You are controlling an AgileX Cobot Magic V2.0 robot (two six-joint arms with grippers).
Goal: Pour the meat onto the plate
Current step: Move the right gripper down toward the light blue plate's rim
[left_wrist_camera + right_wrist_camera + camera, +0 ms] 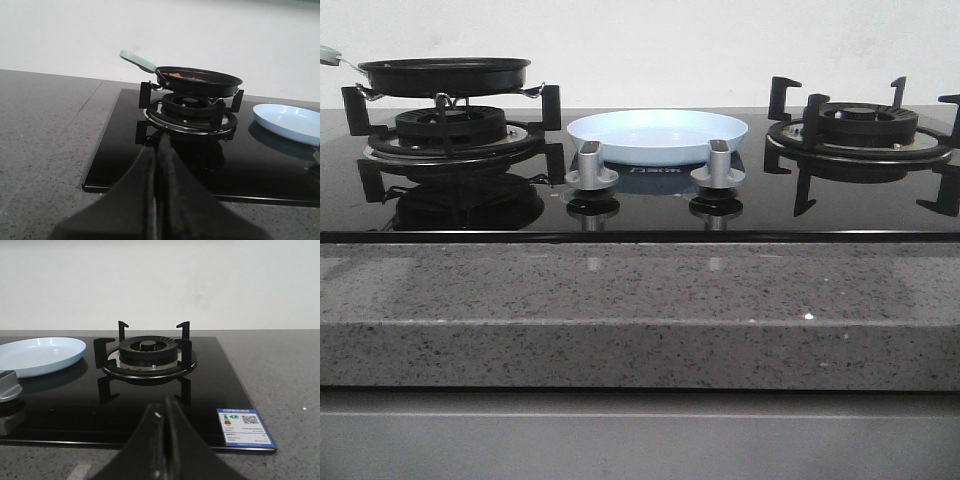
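Small reddish-brown meat pieces (184,76) barely show above the rim of the black frying pan (199,82); the front view hides them entirely. The pan's pale green handle (329,54) is cut off at the front view's left edge. The shallow pale-blue plate (290,121) is cropped in both wrist views.

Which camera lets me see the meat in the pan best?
The left wrist view: it looks slightly down over the frying pan's rim, so reddish-brown meat shows inside. The front view sees the pan side-on, hiding the meat. The right wrist view shows neither pan nor meat.
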